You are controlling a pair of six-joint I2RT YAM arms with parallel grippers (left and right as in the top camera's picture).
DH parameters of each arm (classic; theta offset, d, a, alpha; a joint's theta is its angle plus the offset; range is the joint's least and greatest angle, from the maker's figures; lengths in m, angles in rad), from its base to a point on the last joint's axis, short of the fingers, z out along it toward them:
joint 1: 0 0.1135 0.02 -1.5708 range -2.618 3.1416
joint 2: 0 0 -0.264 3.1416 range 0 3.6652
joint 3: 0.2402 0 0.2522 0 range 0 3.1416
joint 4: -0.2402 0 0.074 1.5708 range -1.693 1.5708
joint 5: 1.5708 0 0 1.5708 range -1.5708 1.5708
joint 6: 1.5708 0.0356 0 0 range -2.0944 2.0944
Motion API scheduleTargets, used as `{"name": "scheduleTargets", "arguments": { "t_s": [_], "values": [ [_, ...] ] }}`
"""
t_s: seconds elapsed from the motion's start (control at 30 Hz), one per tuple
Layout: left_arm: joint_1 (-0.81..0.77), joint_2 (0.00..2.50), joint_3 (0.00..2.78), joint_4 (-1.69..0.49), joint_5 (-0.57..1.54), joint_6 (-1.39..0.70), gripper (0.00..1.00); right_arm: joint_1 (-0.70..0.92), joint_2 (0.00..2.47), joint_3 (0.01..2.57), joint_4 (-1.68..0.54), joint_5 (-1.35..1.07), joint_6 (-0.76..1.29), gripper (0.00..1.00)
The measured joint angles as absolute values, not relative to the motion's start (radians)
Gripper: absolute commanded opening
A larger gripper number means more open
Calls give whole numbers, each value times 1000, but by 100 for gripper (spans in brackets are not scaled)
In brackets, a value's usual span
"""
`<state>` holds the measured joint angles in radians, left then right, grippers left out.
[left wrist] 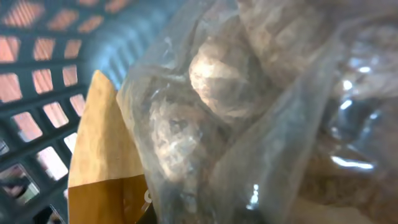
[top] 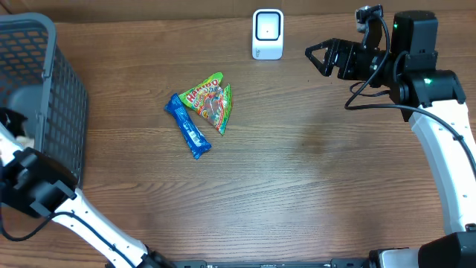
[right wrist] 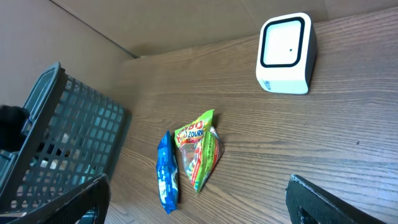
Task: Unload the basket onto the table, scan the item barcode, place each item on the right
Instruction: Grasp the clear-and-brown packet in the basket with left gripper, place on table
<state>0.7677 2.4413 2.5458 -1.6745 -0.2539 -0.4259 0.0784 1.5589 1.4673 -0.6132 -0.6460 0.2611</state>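
Basket (top: pixel 44 89) holds clear bag (left wrist: pixel 249 112), left claw (top: pixel 10 123) closed inside; right claw (top: pixel 313 61) gapes open.

Wood table (top: pixel 312 171): grey basket (top: pixel 59 97) at L, white scanner (top: pixel 268 33) at back, blue bar (top: pixel 187 126) touching green candy bag (top: pixel 212 100)

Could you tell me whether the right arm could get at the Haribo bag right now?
Probably yes: the right gripper is open, and nothing stands between it and the Haribo bag.

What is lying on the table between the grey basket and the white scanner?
Two snack packs: a blue bar and a green candy bag, lying side by side. The overhead view shows it.
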Motion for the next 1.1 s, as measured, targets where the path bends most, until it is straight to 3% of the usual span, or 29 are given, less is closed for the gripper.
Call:
{"name": "scheduleTargets", "arguments": {
  "t_s": [0.23, 0.67, 0.9, 1.1],
  "values": [
    [591, 2235, 2783, -1686, -163, -414, 4, 78, 1559, 1467, -614, -646, 261, 90],
    [153, 1879, 2797, -1689, -141, -368, 4, 78, 1559, 1468, -612, -651, 262, 90],
    [-99, 1886, 2450, -1682, -94, -363, 5, 78, 1559, 1467, -618, -655, 262, 90],
    [-202, 1892, 2027, -1473, -87, -364, 4, 78, 1559, 1467, -616, -657, 261, 90]
  ]
}}
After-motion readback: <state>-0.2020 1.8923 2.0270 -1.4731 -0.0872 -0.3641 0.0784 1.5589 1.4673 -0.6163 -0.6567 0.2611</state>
